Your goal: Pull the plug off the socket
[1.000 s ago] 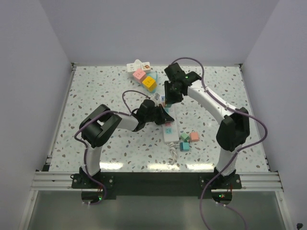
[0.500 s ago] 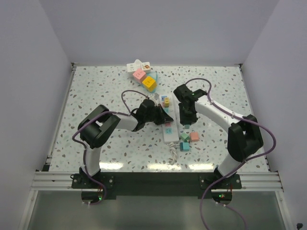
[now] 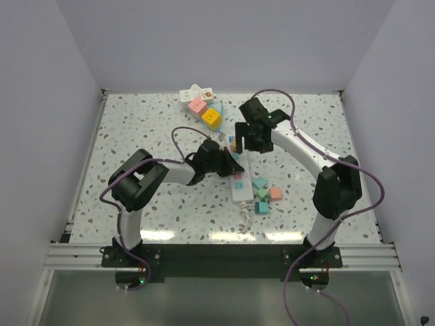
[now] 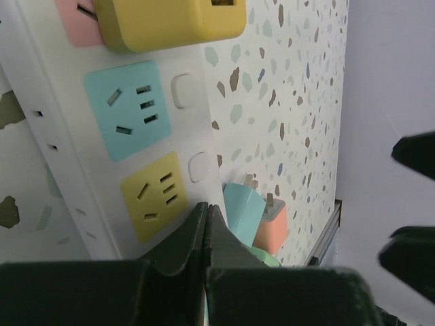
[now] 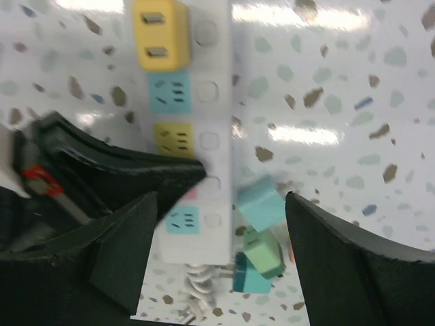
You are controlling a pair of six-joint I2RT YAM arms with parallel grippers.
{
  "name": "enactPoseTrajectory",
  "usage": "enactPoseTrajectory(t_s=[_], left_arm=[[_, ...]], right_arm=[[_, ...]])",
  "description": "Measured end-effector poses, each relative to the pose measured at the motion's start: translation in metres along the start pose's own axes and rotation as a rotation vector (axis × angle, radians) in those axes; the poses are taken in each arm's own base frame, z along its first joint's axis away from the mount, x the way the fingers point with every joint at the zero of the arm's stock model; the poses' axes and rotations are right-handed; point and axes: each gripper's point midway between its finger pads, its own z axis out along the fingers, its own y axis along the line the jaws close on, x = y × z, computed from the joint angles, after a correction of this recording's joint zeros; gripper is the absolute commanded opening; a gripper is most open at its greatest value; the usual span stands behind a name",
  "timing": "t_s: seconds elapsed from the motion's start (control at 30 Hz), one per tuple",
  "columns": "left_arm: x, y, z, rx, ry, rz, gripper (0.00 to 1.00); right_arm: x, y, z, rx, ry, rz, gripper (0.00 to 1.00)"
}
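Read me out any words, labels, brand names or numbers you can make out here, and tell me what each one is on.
No text can be read in any view.
power strip: coloured sockets and plain buttons, no lettering visible.
yellow plug: no print visible.
pink block and yellow block at the far end: dark marks, too small to read.
white card: a brownish mark, too small to read.

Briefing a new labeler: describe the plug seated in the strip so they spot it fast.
Find the long white plastic power strip lying mid-table on the speckled tabletop. The blocky yellow plastic plug sits seated in it beside an empty blue socket; the loose pastel plugs lie on the table instead.
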Motion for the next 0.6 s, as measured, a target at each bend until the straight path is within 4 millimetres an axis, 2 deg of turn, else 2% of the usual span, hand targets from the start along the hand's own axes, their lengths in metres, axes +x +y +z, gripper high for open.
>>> enactPoseTrajectory(t_s=[0.13,0.3,0.5,0.57,0.6], left_arm=[[0.000,0.000,-0.001,-0.004,-0.001,-0.001,0.00],[0.000,0.001,-0.002,-0.012,-0.002,-0.002,0.00],[-0.002,0.003,-0.004,-0.026,-0.006,-0.016,0.00],[-0.003,0.004,-0.004,-0.027,-0.008,-0.012,0.00],[-0.003,0.004,-0.004,-0.027,-0.008,-0.009,0.00]], right_arm=[[-0.047,0.033,0.010,-0.076,-0.071,-0.002,0.79],[-0.072,0.056,0.045,-0.092,-0.060,-0.012,0.72],[-0.062,0.059,0.089,-0.053,0.017,-0.024,0.54],[-0.058,0.060,0.096,-0.053,0.034,-0.026,0.51],[-0.056,0.061,0.099,-0.055,0.043,-0.027,0.46]])
